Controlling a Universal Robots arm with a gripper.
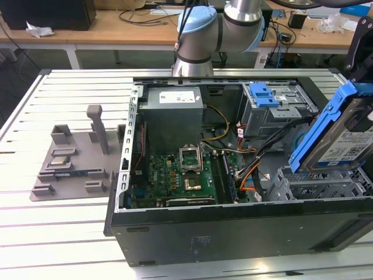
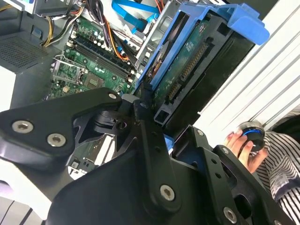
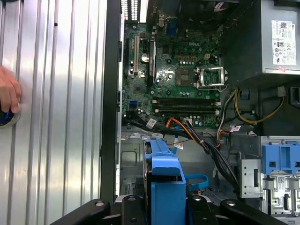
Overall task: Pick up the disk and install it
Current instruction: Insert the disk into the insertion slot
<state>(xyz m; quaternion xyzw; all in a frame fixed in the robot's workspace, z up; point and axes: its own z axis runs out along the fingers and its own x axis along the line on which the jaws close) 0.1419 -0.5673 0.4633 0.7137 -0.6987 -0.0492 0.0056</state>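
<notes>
The tool [image 3: 161, 202] is clamped on the disk [image 1: 341, 146], which tilts steeply just above the drive cage [image 1: 317, 184] at the exterior view's lower right.

Arm [image 1: 236, 17]: silver-grey, rounded, with pale-blue caps [image 1: 195, 26] and a black cable [image 1: 185, 20] alongside. Gripper [image 3: 164, 208]: matte black linked bars [image 2: 70, 117] fastened with round silver screws [image 2: 56, 139].

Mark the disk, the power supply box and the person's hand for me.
disk [image 1: 345, 147]: exterior view, on its printed label.
power supply box [image 1: 172, 125]: exterior view, on its plain grey face.
person's hand [image 3: 8, 91]: first wrist view, on the middle of the hand.
</notes>
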